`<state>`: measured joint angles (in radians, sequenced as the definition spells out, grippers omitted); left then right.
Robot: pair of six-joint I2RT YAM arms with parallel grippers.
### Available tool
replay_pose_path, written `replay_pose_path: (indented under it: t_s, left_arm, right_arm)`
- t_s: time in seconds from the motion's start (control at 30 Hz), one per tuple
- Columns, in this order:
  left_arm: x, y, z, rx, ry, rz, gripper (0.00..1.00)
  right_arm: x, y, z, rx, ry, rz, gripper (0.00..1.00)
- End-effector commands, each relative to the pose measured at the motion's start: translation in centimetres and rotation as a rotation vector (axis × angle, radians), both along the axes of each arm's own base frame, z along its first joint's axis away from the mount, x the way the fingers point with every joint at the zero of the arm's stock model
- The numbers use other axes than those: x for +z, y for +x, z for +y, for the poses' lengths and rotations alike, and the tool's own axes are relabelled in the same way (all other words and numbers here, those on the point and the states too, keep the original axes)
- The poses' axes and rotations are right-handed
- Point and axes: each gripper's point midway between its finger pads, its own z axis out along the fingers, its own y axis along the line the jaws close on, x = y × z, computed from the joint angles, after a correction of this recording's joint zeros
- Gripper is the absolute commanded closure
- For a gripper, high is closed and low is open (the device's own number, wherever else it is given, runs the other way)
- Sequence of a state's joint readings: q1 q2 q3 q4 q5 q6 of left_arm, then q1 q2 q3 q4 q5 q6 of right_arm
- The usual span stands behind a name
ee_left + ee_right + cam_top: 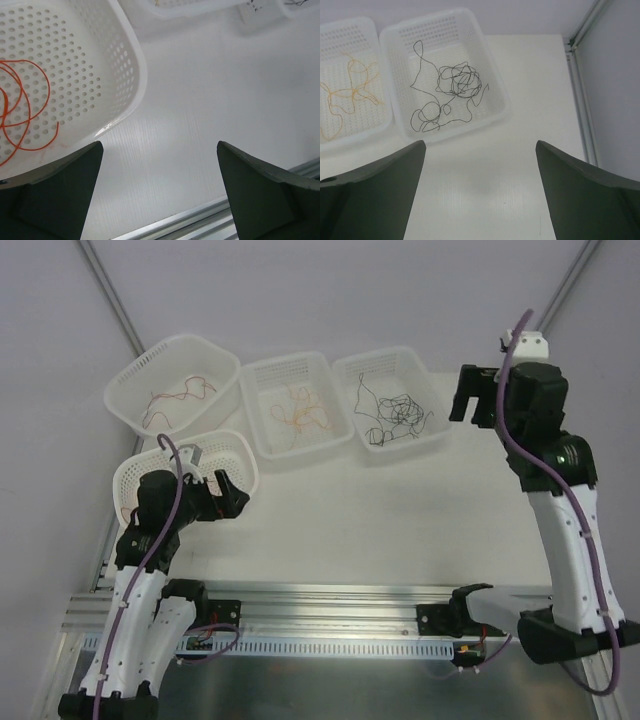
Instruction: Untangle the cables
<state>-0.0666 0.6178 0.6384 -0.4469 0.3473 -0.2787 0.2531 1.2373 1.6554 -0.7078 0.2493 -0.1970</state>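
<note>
Thin cables lie in four white perforated baskets. Dark red and orange-red wires (180, 395) are in the far-left basket (120, 400), orange wires (300, 412) in the middle basket (290, 362), and black wires (395, 412) in the right basket (385, 355). A red-orange wire (30, 100) lies in the near-left basket (130, 65). My left gripper (232, 495) is open and empty over bare table beside that basket; it also shows in the left wrist view (159, 150). My right gripper (470, 400) is open and empty, right of the black wires (455, 90).
An aluminium rail (320, 595) runs along the table's near edge. Slanted frame posts stand at the back left (110, 300) and back right (575, 280). The table's right edge rail (582, 100) shows in the right wrist view.
</note>
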Motion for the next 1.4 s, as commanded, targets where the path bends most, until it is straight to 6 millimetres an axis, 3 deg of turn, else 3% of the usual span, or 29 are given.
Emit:
replay_pose_path:
  t_s: [0.0,0.17,0.27,0.4,0.53,0.63,0.8,0.97,1.37]
  left_arm:
    - [5.4,-0.4,0.8,0.063,-0.006,-0.136,0.01]
    - [11.0,-3.7,3.8,0.221,0.032,-0.259,0.01]
    - [13.6,-6.4,5.9,0.332,0.047,-0.348,0.01]
    - [14.4,-10.6,8.7,0.49,0.041,-0.419,0.01]
    - [14.2,-14.3,10.3,0.575,0.009,-0.531,0.01]
    - [13.6,-16.7,11.1,0.615,-0.003,-0.594,0.01]
    - [12.7,-18.6,12.0,0.645,0.028,-0.597,0.01]
    - [11.3,-18.6,12.4,0.663,0.055,-0.55,0.01]
    - [11.4,-18.4,12.2,0.652,0.056,-0.556,0.01]
  right_arm:
    - [1.2,-4.9,-3.1,-0.115,0.003,-0.027,0.03]
    - [3.8,-12.7,-5.6,-0.16,0.061,-0.169,0.03]
    - [2.8,-15.4,-6.3,-0.161,0.07,-0.197,0.03]
    - [1.7,-20.3,-7.7,-0.177,0.112,-0.304,0.03]
    - [-1.0,-22.4,-8.4,-0.192,0.141,-0.352,0.03]
    - [-3.0,-23.7,-8.6,-0.188,0.169,-0.385,0.03]
    - [-5.5,-24.7,-8.6,-0.175,0.181,-0.414,0.03]
    - [-7.2,-25.7,-9.3,-0.19,0.162,-0.44,0.03]
    - [-9.0,-26.0,-9.8,-0.2,0.13,-0.438,0.03]
